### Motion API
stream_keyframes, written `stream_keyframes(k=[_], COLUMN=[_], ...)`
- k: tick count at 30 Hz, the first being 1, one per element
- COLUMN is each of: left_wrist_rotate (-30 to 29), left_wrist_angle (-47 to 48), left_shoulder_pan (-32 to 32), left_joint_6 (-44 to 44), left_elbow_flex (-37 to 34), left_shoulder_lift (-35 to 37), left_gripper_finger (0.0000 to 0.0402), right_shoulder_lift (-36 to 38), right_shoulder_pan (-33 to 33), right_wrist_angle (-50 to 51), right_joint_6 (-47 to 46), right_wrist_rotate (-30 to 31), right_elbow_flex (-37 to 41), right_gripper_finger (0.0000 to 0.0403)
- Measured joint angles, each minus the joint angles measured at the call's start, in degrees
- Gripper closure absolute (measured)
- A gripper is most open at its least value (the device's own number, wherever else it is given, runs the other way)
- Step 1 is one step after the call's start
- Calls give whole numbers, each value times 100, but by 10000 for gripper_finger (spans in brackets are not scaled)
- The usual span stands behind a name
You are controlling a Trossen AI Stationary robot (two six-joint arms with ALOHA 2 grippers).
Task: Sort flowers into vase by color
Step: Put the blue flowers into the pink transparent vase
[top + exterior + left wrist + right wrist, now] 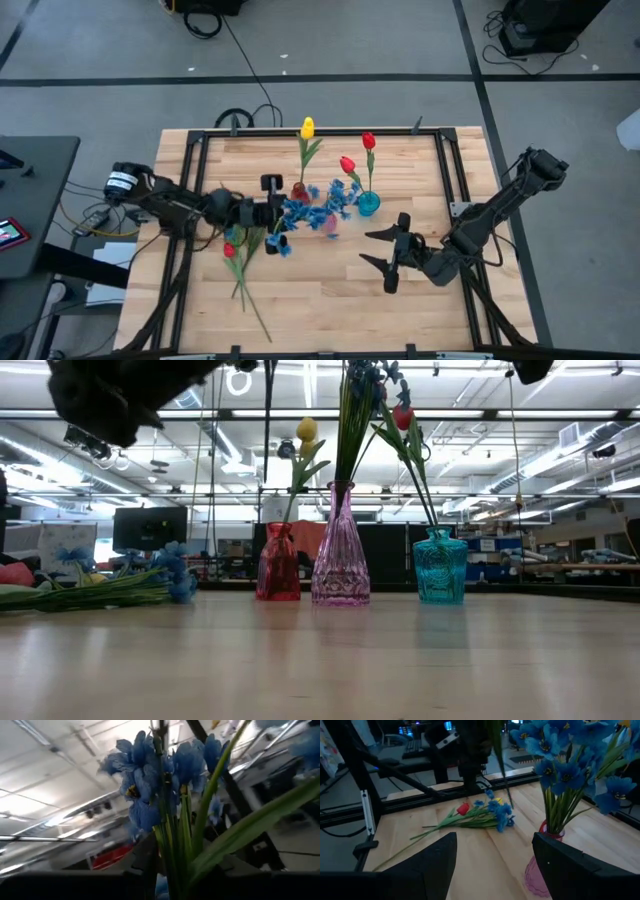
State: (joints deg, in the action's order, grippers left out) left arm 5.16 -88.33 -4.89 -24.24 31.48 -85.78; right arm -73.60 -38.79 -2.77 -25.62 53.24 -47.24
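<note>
— Three vases: red vase (277, 563) holding one yellow tulip (307, 128), pink vase (340, 550) with blue blossoms (325, 203), teal vase (440, 567) with two red tulips (358, 152).
— Grippers?
— Left gripper (272, 212) clamps a blue stem left of the pink vase; right gripper (388, 252) spread, empty. Loose flowers (238, 262) lie on the table (320, 310).

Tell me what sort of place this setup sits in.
Probably a robotics lab or workshop: a wooden table on a metal frame, loose cables on grey floor, monitors and ceiling strip lights behind.

Bright overhead striplights (right wrist view dim)
</note>
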Motion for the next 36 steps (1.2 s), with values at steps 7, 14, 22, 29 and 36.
stream_keyframes(k=[7,14,22,29,36], left_wrist_rotate=[2014,2619,3052,3431,3608], left_wrist_angle=[-114,-133,-141,-147,-147], left_shoulder_pan=[749,770,909,978,982], left_joint_6=[771,653,717,780,644], left_elbow_flex=[183,599,1352,1541,1543], left_shoulder_lift=[0,-170,-1128,-1228,-1228], left_gripper_finger=[296,296,296,296,296], right_shoulder_lift=[6,6,6,6,6], right_shoulder_pan=[233,452,568,566,566], right_wrist_angle=[-8,-19,-13,-8,-12], right_joint_6=[5,7,28,25,-59], right_wrist_rotate=[-146,-383,-390,-403,-402], right_elbow_flex=[1,1,4,4,4], right_gripper_finger=[131,131,131,131,131])
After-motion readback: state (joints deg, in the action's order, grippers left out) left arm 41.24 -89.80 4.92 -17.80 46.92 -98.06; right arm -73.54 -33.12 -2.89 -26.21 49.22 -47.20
